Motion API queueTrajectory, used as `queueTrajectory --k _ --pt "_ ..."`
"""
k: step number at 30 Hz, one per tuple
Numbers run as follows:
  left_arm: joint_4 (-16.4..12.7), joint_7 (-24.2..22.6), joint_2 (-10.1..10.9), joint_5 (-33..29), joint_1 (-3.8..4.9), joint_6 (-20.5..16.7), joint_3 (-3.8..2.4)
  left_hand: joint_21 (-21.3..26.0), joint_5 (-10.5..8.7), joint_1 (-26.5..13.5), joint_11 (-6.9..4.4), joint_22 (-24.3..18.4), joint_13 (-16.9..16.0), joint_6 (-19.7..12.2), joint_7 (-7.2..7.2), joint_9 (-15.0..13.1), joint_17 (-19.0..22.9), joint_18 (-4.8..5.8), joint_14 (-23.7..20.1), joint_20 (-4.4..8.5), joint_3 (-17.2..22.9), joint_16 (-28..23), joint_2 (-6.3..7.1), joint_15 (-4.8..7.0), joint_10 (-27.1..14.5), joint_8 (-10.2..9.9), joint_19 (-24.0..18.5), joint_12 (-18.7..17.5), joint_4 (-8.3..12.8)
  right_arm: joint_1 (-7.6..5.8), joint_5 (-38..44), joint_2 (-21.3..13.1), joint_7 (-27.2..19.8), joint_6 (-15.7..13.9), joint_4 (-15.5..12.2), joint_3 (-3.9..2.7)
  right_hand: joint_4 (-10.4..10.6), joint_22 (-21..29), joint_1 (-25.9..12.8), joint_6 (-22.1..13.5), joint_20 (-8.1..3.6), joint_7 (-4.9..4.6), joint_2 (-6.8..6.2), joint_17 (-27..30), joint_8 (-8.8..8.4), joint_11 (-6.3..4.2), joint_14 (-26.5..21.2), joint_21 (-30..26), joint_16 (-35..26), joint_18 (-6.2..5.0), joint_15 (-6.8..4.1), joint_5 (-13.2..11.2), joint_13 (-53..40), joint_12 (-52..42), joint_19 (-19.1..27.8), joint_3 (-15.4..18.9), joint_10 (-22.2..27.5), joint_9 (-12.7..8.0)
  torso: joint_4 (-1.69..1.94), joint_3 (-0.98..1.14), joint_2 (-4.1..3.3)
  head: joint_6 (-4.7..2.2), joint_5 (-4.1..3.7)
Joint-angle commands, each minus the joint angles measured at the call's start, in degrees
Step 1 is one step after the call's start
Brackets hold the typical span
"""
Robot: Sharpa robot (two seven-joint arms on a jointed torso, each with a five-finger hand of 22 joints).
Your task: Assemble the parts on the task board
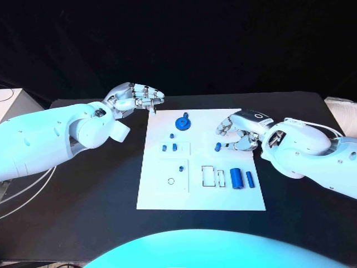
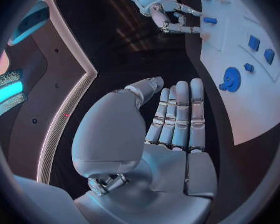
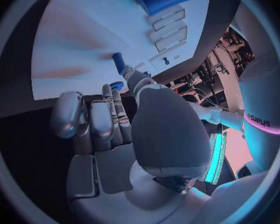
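Head view: right hand (image 1: 236,133) at task board (image 1: 158,195) right edge, apparently reaching for a small blue peg (image 1: 218,147). Left hand (image 1: 136,98), upper left, empty, fingers apart. Align peg upright before pressing.

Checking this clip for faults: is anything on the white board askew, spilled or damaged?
Nothing stands out. The white board lies flat, and the blue pieces, including the round knob and the two cylinders, look intact. The right hand is reaching for a small blue peg.
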State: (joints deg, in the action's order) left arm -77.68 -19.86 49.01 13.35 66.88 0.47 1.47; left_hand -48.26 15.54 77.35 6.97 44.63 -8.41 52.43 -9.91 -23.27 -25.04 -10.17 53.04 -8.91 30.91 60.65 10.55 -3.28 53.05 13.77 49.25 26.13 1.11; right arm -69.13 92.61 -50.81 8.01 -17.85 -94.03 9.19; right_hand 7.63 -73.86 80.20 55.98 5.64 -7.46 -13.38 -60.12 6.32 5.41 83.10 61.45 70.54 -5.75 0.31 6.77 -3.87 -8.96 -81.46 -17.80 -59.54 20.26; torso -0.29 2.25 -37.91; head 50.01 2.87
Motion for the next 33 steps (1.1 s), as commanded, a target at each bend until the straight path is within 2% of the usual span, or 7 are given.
queueTrajectory --k 1,6,16,24,33 --pt "-0.1 -0.2 -0.1 -0.4 -0.02 1.1 -0.03 0.4 -0.25 0.3 0.25 -0.1 0.1 0.1 -0.25 0.0 0.1 -0.32 -0.2 0.07 -0.3 -0.3 -0.34 -0.14 0.3 -0.2 0.4 -0.2 0.0 0.16 3.3 0.4 0.4 2.7 0.3 0.02 0.4 -0.2 0.8 -0.2 0.40 0.10 0.07 0.0 -0.29 -0.02 -0.1 0.1 0.4 0.44 0.14 0.3 -0.1 -0.5 -0.2 0.8 0.6 -0.1 0.06 -0.05 0.02 -0.01 -0.07" --pt "-0.1 -0.2 -0.1 -0.4 -0.03 1.2 -0.03 0.4 -0.25 0.3 0.25 -0.1 0.1 0.1 -0.25 0.0 0.1 -0.32 -0.2 0.07 -0.3 -0.3 -0.34 -0.14 0.3 -0.2 0.4 -0.2 0.0 0.72 3.8 1.4 0.7 3.6 0.9 0.14 1.2 -0.8 2.1 0.5 0.18 -0.16 0.69 -0.4 -0.24 -0.31 0.4 1.2 1.1 0.61 -0.06 0.8 -0.2 -1.5 -0.7 0.9 -0.6 -0.2 0.02 -0.04 0.02 -0.01 0.04" --pt "-0.1 -0.1 0.0 -0.4 -0.03 1.3 -0.03 0.5 -0.25 0.2 0.25 -0.1 0.1 0.1 -0.25 0.0 0.1 -0.32 -0.2 0.06 -0.4 -0.4 -0.38 -0.15 0.3 -0.2 0.4 -0.3 -0.1 1.74 4.7 2.6 1.2 4.1 1.9 0.30 3.2 -2.6 3.4 4.1 -0.47 -0.41 0.80 -1.5 0.85 -0.70 1.4 3.9 2.3 1.14 -0.39 0.8 0.0 -2.2 -2.0 -2.9 -3.8 -0.2 0.00 -0.03 0.03 -0.01 0.09" --pt "-0.1 0.0 0.0 -0.4 -0.04 1.3 -0.02 0.5 -0.25 0.1 0.25 -0.2 0.2 0.2 -0.26 0.0 0.1 -0.31 -0.2 0.05 -0.4 -0.4 -0.43 -0.16 0.4 -0.2 0.4 -0.3 -0.2 2.10 5.0 3.3 1.4 3.5 2.2 0.35 4.0 -3.3 3.5 5.5 -0.59 -0.29 0.52 -1.5 1.25 -0.88 1.5 5.0 2.5 1.35 -0.56 0.7 0.0 -1.8 -2.4 -5.5 -5.2 -0.2 -0.01 -0.01 0.02 -0.01 0.00" --pt "0.0 0.1 0.0 -0.4 -0.04 1.4 -0.02 0.5 -0.25 0.1 0.25 -0.2 0.2 0.2 -0.26 0.0 0.1 -0.31 -0.2 0.05 -0.4 -0.4 -0.43 -0.16 0.4 -0.2 0.4 -0.3 -0.2 2.50 4.9 3.9 1.6 1.0 2.3 0.36 4.7 -4.0 3.2 6.6 -0.71 -0.15 0.61 -1.5 1.66 -1.15 1.5 6.1 2.7 1.53 -0.79 0.9 0.0 -1.4 -2.7 -7.7 -6.6 0.0 -0.01 -0.01 0.03 -0.01 -0.06"
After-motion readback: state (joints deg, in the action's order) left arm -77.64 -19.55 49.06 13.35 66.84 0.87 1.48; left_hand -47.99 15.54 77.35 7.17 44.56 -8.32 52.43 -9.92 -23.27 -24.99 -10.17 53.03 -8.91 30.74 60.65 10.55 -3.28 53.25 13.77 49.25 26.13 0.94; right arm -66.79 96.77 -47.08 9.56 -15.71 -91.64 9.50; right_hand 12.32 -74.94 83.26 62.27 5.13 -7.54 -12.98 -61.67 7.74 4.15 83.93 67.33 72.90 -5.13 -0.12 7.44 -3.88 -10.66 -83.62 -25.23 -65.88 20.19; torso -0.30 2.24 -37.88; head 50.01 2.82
